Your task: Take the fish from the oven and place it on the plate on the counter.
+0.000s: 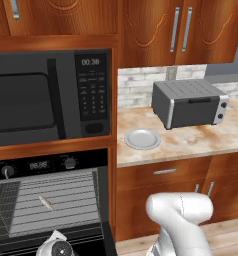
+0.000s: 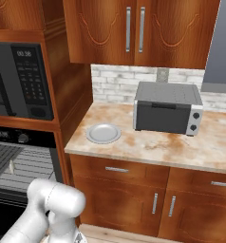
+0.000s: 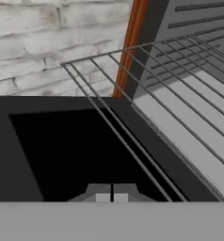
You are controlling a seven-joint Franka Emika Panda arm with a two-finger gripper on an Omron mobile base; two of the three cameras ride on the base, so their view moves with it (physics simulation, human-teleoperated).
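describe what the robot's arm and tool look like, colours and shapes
The arm is glossy white, built of thick rounded links with bulbous joints; a dark round joint face shows low in the left base view. The tool ends in two small light grey, blocky finger tips. No cables or markings are visible.

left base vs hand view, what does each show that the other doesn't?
Left base view alone: the fish lying on the oven rack, the microwave, the plate on the counter, and the toaster oven.

Hand view alone: the pincer from close up, its fingertips shut together with nothing between them, and the oven's dark open door.

Both: the oven's wire rack.
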